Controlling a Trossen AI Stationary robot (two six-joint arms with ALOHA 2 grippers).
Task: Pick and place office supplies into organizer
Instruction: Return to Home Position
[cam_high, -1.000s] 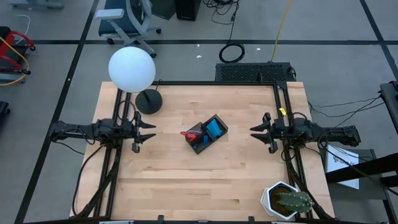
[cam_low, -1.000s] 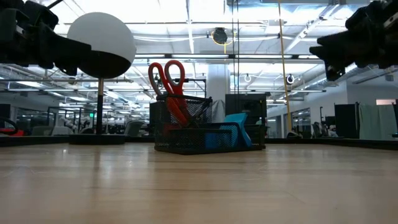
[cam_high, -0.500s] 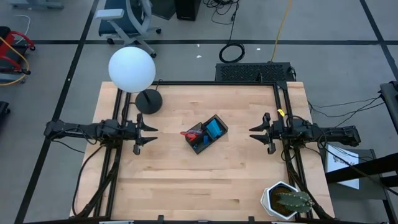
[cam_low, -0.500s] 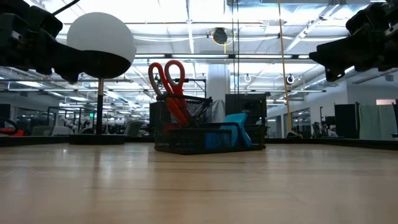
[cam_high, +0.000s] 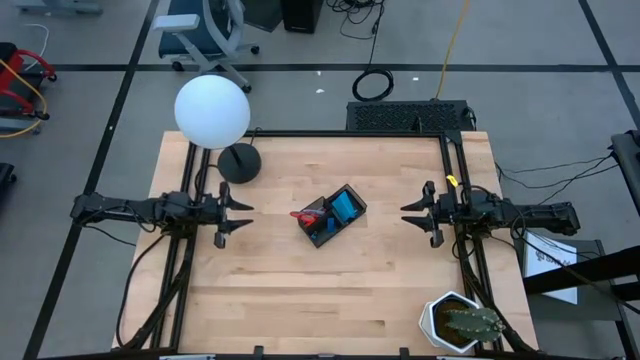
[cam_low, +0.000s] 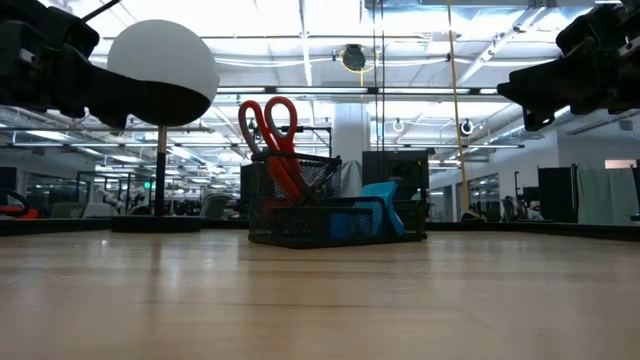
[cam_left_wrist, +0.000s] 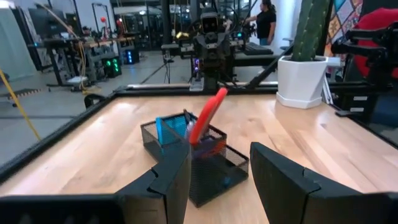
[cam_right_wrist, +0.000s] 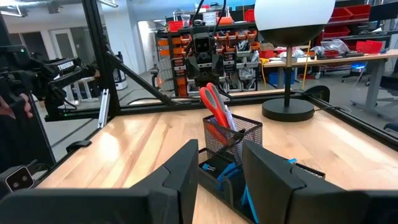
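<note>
**Organizer (cam_high: 332, 215) loaded, both arms drawn aside**

The left gripper (cam_high: 243, 213) hangs near the table's (cam_high: 300, 300) left edge, fingers apart and empty, pointing right at the organizer. The lamp (cam_high: 212, 110) stands at the far left corner. The organizer sits mid-table, its long axis diagonal, lower left to upper right in the high view. Scissors (cam_high: 303, 214) stand in its lower-left end with red handles up, and a blue notepad (cam_high: 344, 208) fills the other end. Bare wood surrounds it, well clear of every edge. The right gripper (cam_high: 405, 214) faces it from the right, fingers apart and empty. A cactus (cam_high: 462, 322) occupies the near right corner. Since a second ago the left arm has sunk slightly, and the organizer is unmoved.
</note>
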